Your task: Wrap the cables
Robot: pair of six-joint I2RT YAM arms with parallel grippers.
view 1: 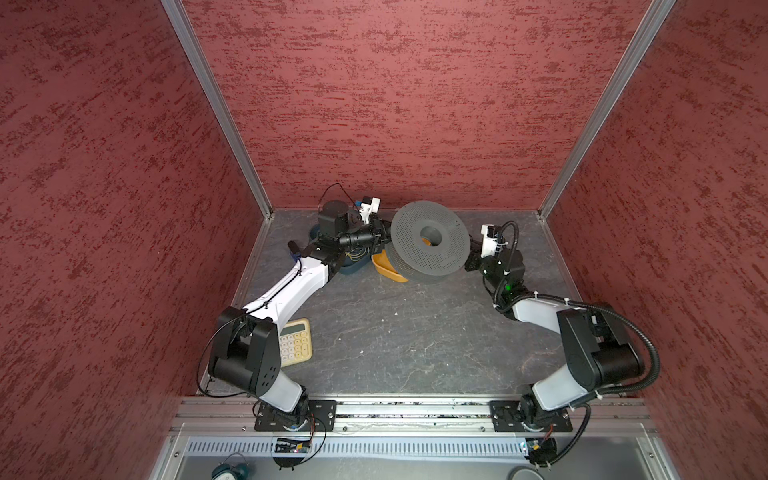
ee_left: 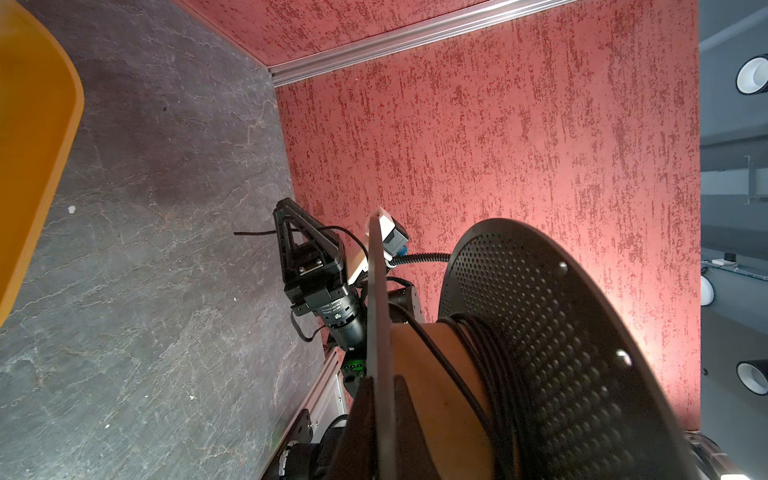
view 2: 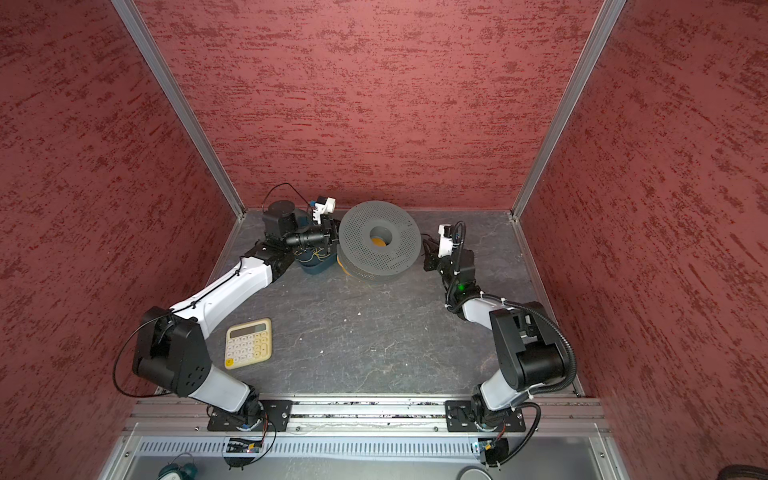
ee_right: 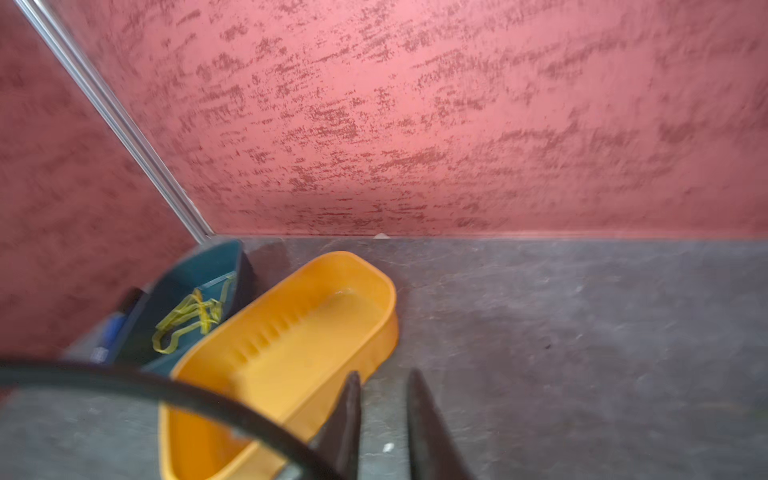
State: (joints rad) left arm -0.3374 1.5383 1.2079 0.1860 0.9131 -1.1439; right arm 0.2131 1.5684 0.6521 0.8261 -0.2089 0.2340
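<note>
Clamping spool (view 1: 430,241) flange, left gripper (ee_left: 382,395) holds it raised so right gripper (ee_left: 288,208), closed seemingly on loose cable (ee_left: 249,233) end, can wind.

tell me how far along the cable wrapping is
Done: several turns of black cable sit on the spool hub. In hand: left end effector clamps its flange; right end effector seems to pinch the loose tail. Left: winding that tail in.
</note>
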